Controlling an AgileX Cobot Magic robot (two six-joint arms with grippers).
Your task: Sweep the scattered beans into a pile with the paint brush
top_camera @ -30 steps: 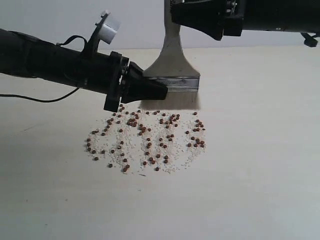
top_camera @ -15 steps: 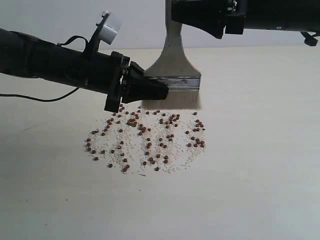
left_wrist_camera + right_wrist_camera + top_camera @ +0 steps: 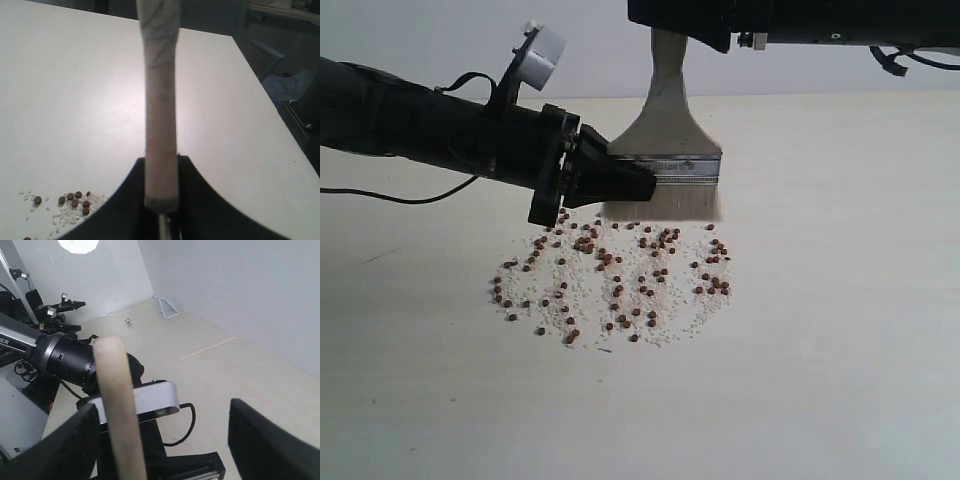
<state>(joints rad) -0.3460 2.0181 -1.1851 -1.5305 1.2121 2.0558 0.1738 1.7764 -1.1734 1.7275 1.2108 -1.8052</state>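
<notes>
The paint brush stands upright, its whitish bristles in the air well above the table. The reddish-brown beans and pale grit lie spread in a wide loose patch, and no pile is in view. My left gripper is shut on the brush's edge at the silver ferrule. The left wrist view shows the brush edge-on between the jaws of my left gripper, with a few beans beside it. My right gripper is open around the top of the handle, which stands close to one of its fingers.
The pale table stretches out on all sides of the bean patch. The left arm with its white wrist camera reaches in from the left. A cable hangs in the air beneath that arm.
The right arm has slid to the left, so its open jaws now sit over the handle's top. Brush, left gripper and beans have not moved.
</notes>
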